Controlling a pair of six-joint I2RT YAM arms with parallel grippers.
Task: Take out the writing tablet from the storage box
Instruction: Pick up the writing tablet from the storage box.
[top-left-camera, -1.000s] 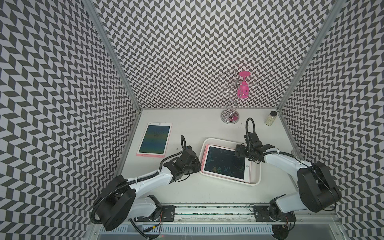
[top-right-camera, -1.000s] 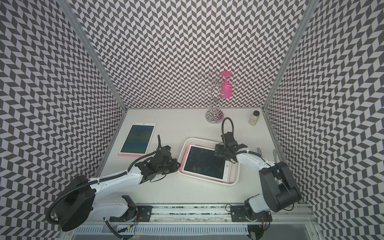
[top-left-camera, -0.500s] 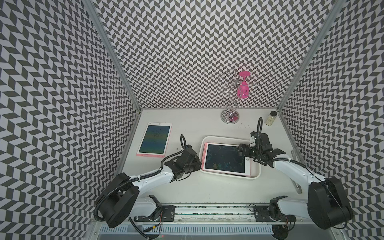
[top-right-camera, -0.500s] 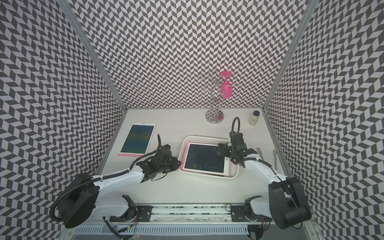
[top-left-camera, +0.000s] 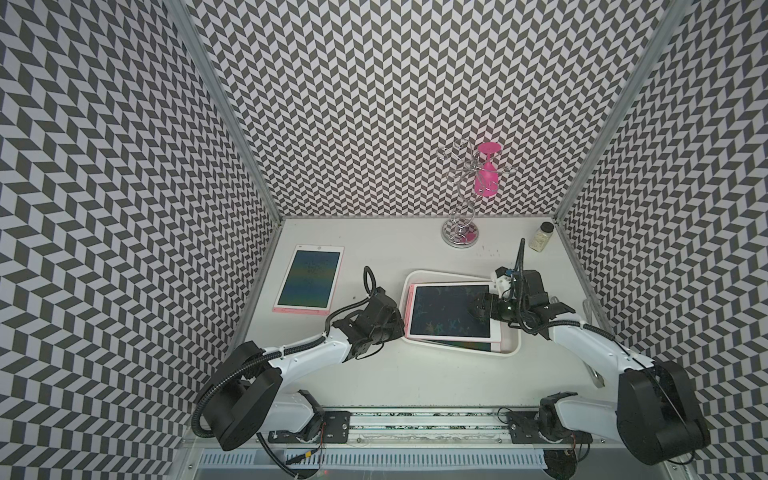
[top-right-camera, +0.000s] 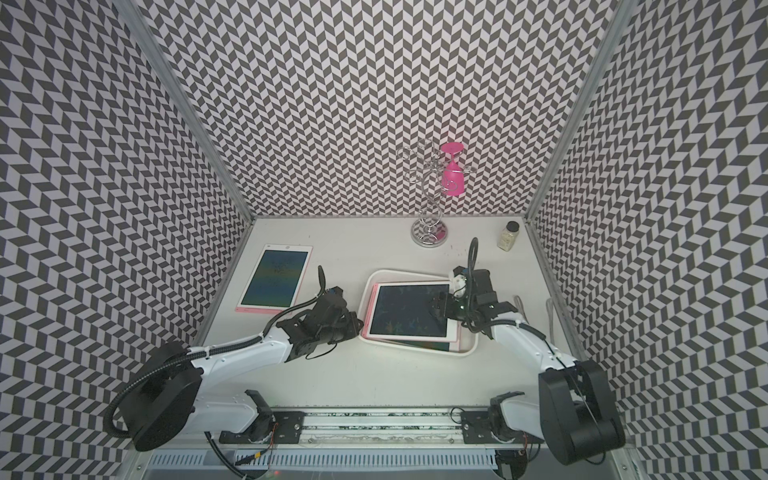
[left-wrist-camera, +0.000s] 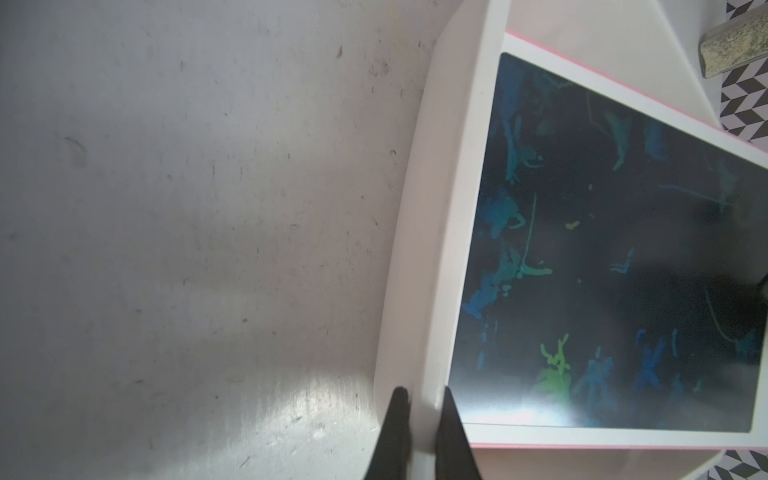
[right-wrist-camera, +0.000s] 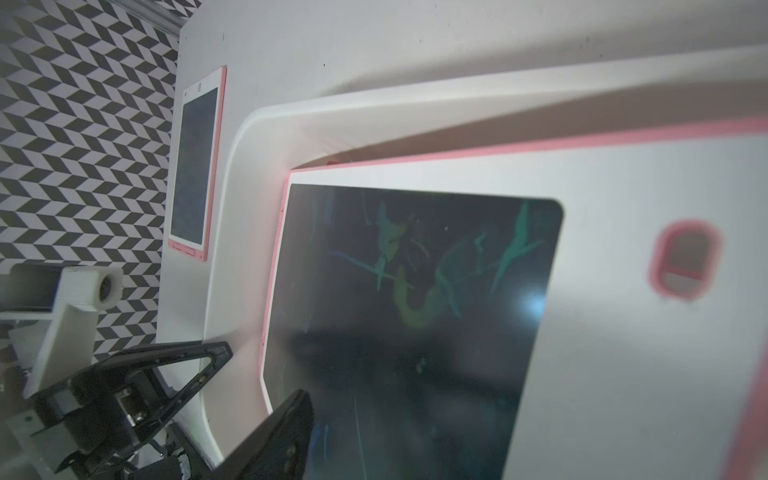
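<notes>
The left gripper (left-wrist-camera: 423, 392) is pinching the storage box (top-left-camera: 449, 274) by its rim, probably pinning it down so it is not lifting along. The writing tablet (top-left-camera: 449, 309) is lying inside on a second tablet (top-left-camera: 453, 345), and the right gripper (top-left-camera: 478, 309) is reaching over its edge; those jaws are not gripping yet.

**Bystanders along the back edge**

A chrome wire stand (top-left-camera: 458, 237) stands on the table (top-left-camera: 395, 249) near its back edge, right of middle. A pink glass (top-left-camera: 485, 183) hangs upside down from it. A small jar (top-left-camera: 541, 237) of pale contents sits upright in the back right corner. Chevron-patterned walls (top-left-camera: 374, 104) enclose three sides.
</notes>
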